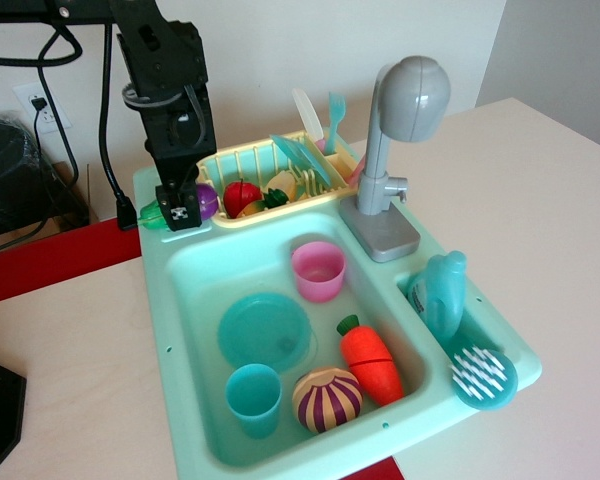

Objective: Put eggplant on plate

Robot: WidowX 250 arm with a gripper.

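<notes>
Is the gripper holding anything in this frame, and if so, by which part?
The gripper appears shut on the eggplant across its middle: purple body shows on one side, green cap on the other, above the sink's back rim.

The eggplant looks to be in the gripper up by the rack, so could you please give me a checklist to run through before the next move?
1. Eggplant in the gripper: ok, purple body and green cap show on either side of it.
2. Grip secure: cannot tell, the fingers hide the contact.
3. Plate empty: ok, nothing lies on it.
4. Plate flat on the sink floor: ok.
5. Room around the plate: not ok, pink cup, teal cup and onion sit close to its rim.
6. Gripper above the plate: not ok, it is at the sink's back left corner.
</notes>
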